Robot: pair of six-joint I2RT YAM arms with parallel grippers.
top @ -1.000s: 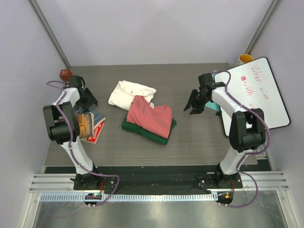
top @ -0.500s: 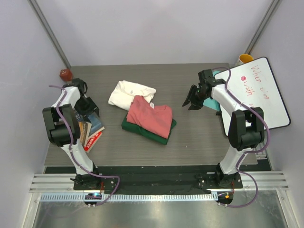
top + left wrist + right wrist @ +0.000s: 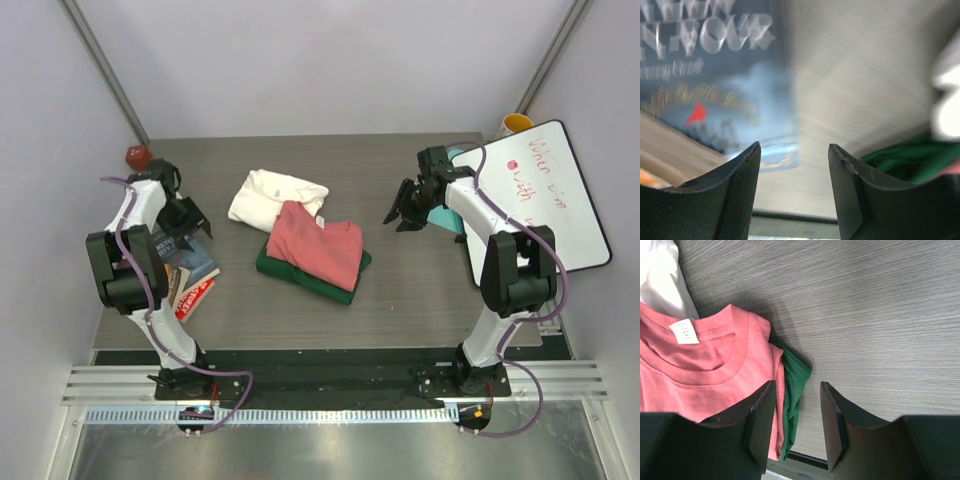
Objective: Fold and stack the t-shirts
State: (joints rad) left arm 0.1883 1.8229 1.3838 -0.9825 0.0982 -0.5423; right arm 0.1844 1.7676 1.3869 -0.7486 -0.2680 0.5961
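Cream-white folded cloth t-shirt [image 3: 272,195], toward the table's [image 3: 410,290] far edge, lies right of the nearer left gripper [image 3: 794,148], spread and empty; right gripper [image 3: 797,385] likewise.

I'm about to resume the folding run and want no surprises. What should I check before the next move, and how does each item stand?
1. Pink shirt folded on green shirt: ok.
2. Cream shirt on the stack: not ok, it lies beside it.
3. Left jaws open and empty: ok.
4. Right jaws open and empty: ok.
5. Books apart from the shirts: ok.
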